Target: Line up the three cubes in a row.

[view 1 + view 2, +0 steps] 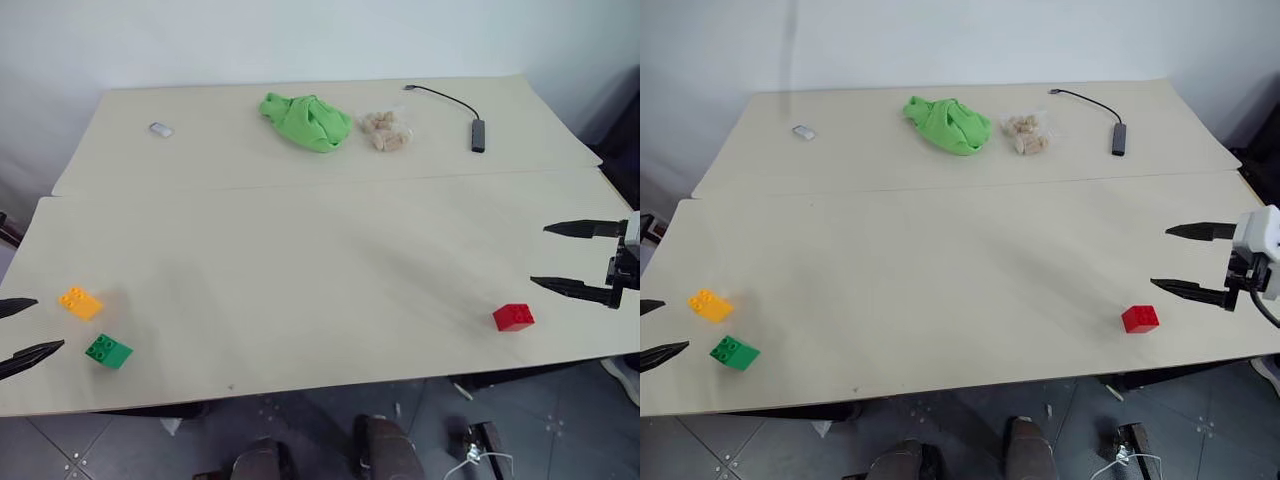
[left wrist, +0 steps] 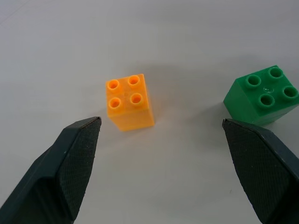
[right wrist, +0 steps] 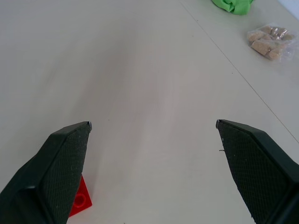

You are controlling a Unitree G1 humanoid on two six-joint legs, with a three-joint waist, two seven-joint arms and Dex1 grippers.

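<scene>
From the head views, the red cube point(image 1: 513, 317) sits alone near the table's point(image 1: 320, 260) right front edge, well apart from the yellow-orange cube point(image 1: 80, 302) and green cube point(image 1: 108, 350) at the left front; carrying it across risks a drop.

In the left wrist view, the left gripper point(image 2: 163, 140) is spread wide and empty; closing here could clip the green cube and knock it aside.

In the right wrist view, the right gripper point(image 3: 153, 125), also spread and empty, probably aims past the red cube, half hidden by a finger point(image 3: 56, 168).
</scene>
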